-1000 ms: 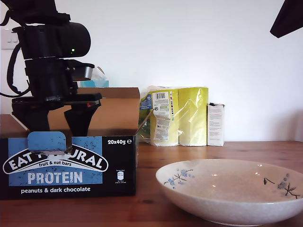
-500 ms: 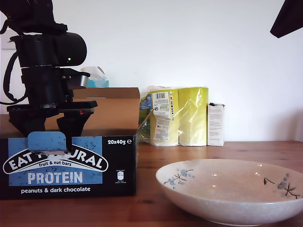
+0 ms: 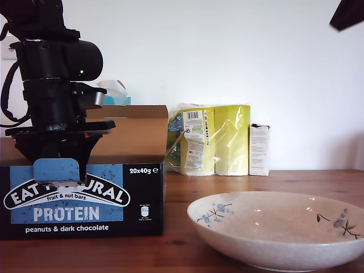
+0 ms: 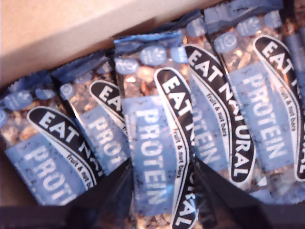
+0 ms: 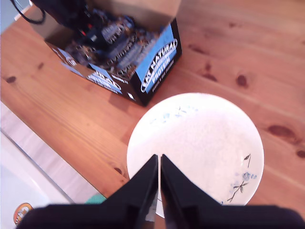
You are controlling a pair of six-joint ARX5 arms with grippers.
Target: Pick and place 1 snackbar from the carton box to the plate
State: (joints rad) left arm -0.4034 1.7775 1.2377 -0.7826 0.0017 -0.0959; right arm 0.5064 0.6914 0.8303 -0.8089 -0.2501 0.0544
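Snackbar [image 4: 159,157], blue wrapper reading "EAT NATURAL PROTEIN fruit & nut bars", lies inside the carton box [image 3: 85,196] marked "20x40g". My first hand [image 4: 159,198] straddles it, fingers parted. My second hand [image 5: 158,179] is closed, empty, above the plate [image 5: 200,143].

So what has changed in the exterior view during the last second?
My first end effector has sunk lower into the carton box, its fingers closing over a snackbar; no grip is confirmed. The plate and the box did not move.
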